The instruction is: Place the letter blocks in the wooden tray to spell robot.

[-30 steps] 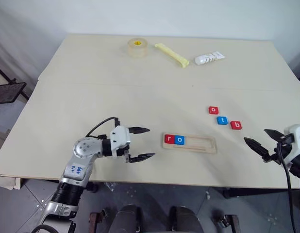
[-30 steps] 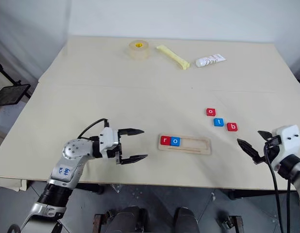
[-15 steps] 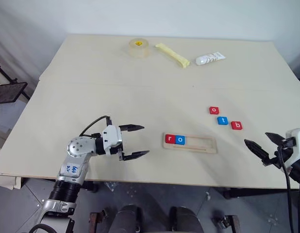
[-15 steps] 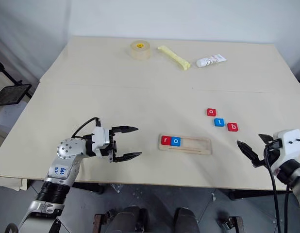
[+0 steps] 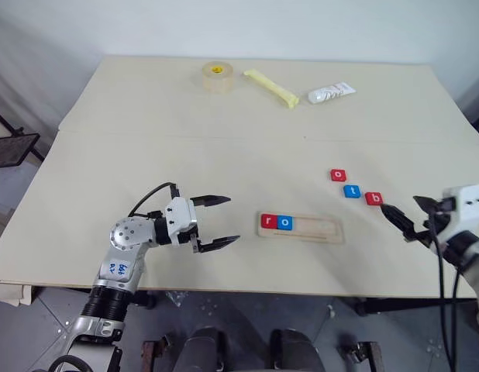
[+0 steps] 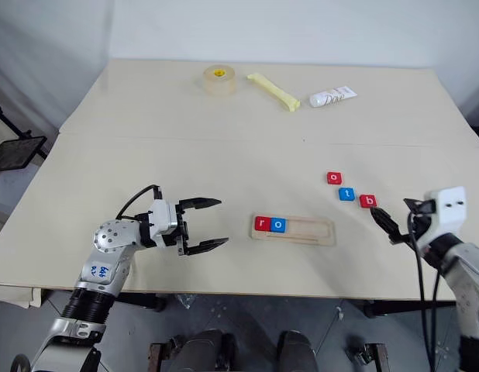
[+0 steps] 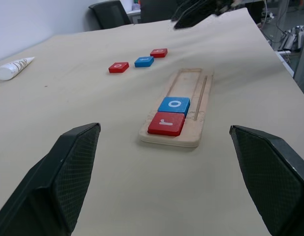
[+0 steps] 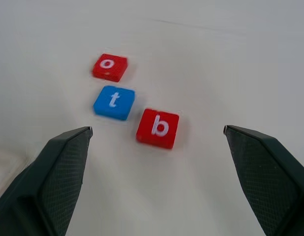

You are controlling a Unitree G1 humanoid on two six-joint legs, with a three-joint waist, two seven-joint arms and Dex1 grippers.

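Two blocks seated, three loose on your worktop (image 5: 146, 132).
Your wooden tray (image 5: 321, 230) holds the red r block (image 5: 268, 221) and blue o block (image 5: 284, 222) touching at its left end. Red o block (image 5: 338, 175), blue t block (image 5: 352, 191) and red b block (image 5: 373, 198) lie in a diagonal to its right. Right gripper (image 5: 401, 216): jaws spread, empty, just beside b. Left gripper (image 5: 216, 222): jaws spread, empty, left of the tray.

Wooden tray (image 5: 317, 229) holds red r (image 5: 268, 221), blue o (image 5: 284, 222).
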